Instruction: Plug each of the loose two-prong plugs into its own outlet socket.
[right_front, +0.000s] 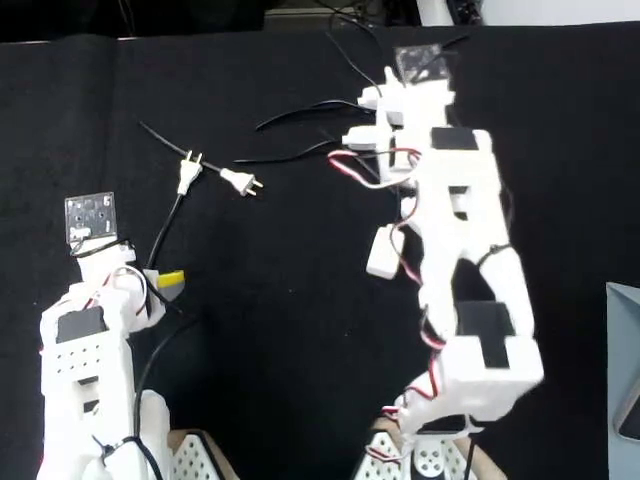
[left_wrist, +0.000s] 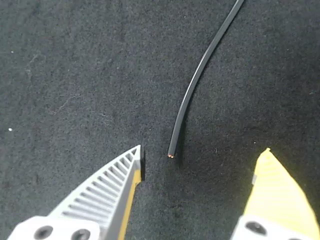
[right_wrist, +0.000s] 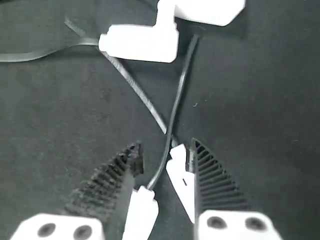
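The left end effector (left_wrist: 202, 150) is being held wide apart around the end of a black cable (left_wrist: 192, 90), one plug (right_front: 188, 175) and a second plug (right_front: 242, 182) lying well ahead. The right end effector (right_wrist: 164, 145) is being held partly spread around a thin cable (right_wrist: 175, 105), a white socket (right_wrist: 140, 42) just ahead.

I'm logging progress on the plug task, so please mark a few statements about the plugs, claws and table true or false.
1. Two white plugs lie loose on the table, not in any socket. True.
2. The left claw is shut on the black cable. False: it is open, and the cable's cut end lies between its fingers.
3. The table is white. False: it is black.
4. The right claw is open, with a black cord running between its fingers. True.
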